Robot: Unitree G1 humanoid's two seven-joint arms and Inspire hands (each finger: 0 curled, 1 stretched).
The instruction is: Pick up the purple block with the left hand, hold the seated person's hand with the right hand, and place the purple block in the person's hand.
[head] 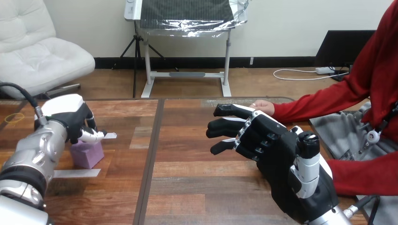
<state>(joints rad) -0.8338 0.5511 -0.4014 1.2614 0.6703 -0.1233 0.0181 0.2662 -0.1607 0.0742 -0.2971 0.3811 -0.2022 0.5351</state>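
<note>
One purple block (87, 155) sits on the wooden table (202, 187), left of the table's dark seam (151, 154). A corner of it faces the camera; its long axis cannot be judged. The left hand (70, 119) covers its top, fingers curled onto it. Right of the seam, the right hand (272, 145) is spread, fingers straight, in front of the one person's hand (264, 107); whether they touch is unclear. Two pale strips (77, 173) lie left of the seam.

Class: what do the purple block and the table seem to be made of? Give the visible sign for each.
Block: probably foam or matte plastic. Its pale purple faces are flat with no shine, so which of the two stays open.
Table: wood planks or a wood-look surface, slightly glossy. It shows streaky grain, mixed brown tones and seams between boards.
</note>
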